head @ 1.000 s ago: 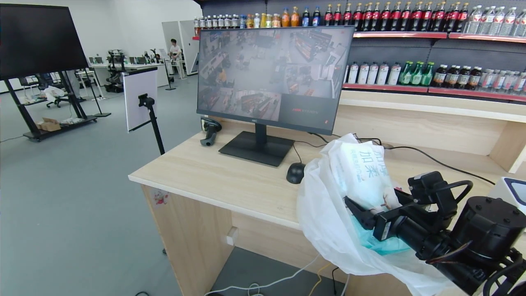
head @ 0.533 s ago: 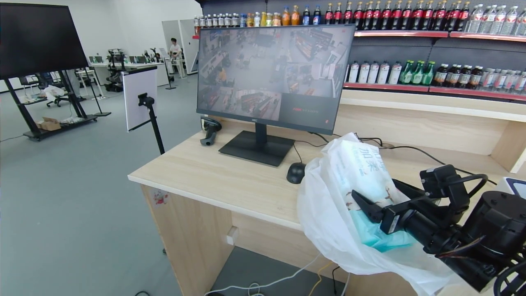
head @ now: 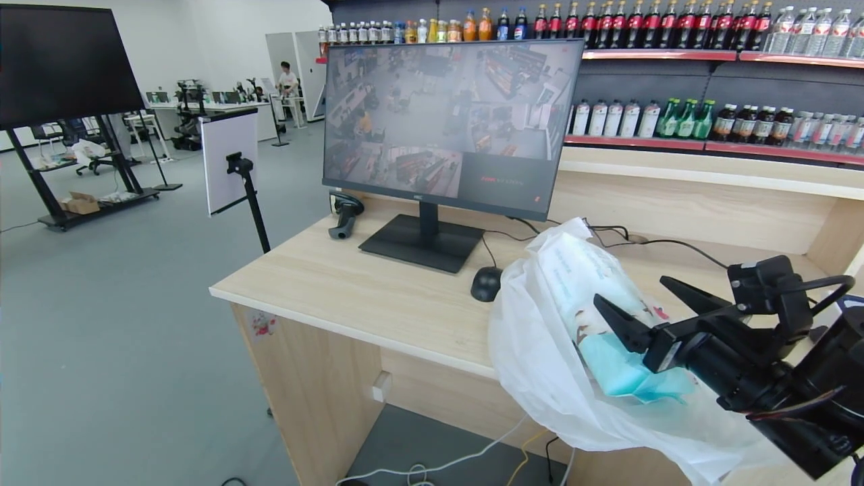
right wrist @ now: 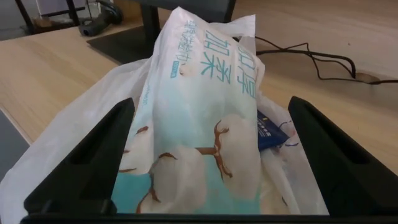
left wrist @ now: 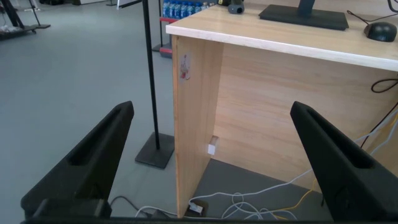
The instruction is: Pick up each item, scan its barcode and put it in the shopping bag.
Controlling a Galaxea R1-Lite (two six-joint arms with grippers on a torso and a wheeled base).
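Head view: the right gripper (head: 631, 291) is at the near right of the counter (head: 378, 297), with its black, wedge-shaped fingers (head: 617, 320) spread wide. It holds nothing. I read the same in the right wrist view, where the right gripper (right wrist: 211, 102) has one tapered finger on each side of the tissue pack (right wrist: 199, 124).

1. Tissue pack (head: 574, 283): a soft, pillow-shaped pack in glossy film. It is white at the upper end and teal at the lower end, with a printed cotton-branch pattern. It lies tilted inside the shopping bag (head: 533, 351), and its upper end sticks out of the mouth.
2. Shopping bag (right wrist: 62, 143): thin, translucent white plastic, crumpled and loosely folded. It sits on the counter, and its lower part sags over the front edge.
3. A small dark blue packet (right wrist: 270, 134) lies in the bag beside the pack, touching it.
4. The left gripper (left wrist: 211, 106) is low, in front of the counter's side panel. Its jaws are fully apart and grip nothing.

The counter is pale wood-grain laminate with a square edge. On it stand a flat monitor (head: 445, 128) on a rectangular foot, a rounded black mouse (head: 484, 283) just beside the bag, and a pistol-shaped handheld scanner (head: 345, 214) at the far left.
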